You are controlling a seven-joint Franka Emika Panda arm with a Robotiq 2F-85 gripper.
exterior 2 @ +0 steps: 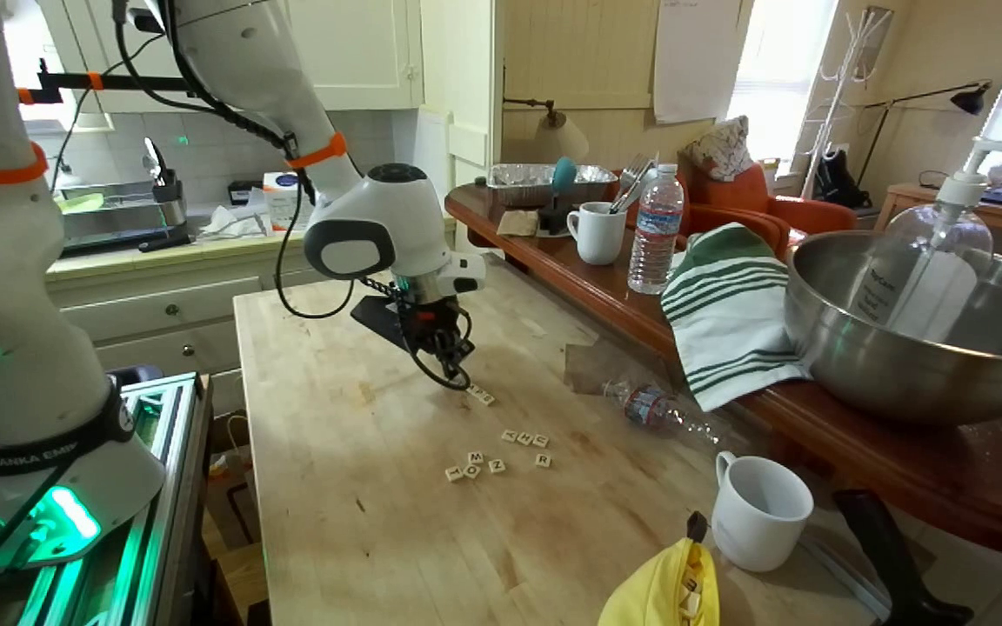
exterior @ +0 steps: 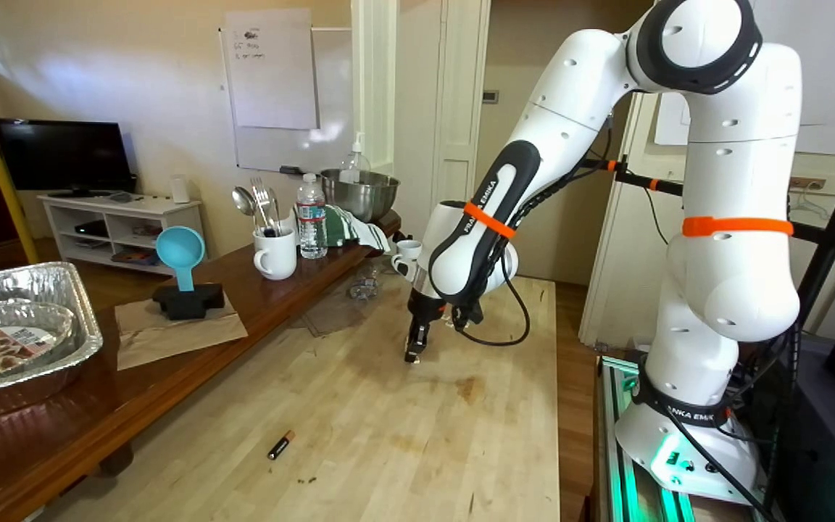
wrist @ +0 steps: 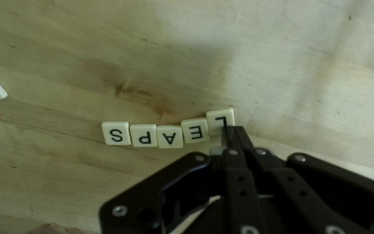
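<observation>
L tile point(wrist: 218, 120): on the wooden tabletop point(wrist: 287, 65), ending the tile row point(wrist: 169, 138), just beside the E tile point(wrist: 195, 130).
Gripper point(wrist: 234, 128): fingers together, tips overlapping the L tile's corner; touching or not, I can't tell.
Battery point(exterior: 281, 444): well apart from both.

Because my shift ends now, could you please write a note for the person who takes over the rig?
Gripper: shut, hiding a corner of the L tile in the wrist view; contact unclear.
Things: L tile, E tile, A tile, P tile and S tile lie in line; loose tiles lie apart on the table.
Done: these five read LEAPS.
Left, perhaps: straightening, as the line is slightly crooked.
</observation>
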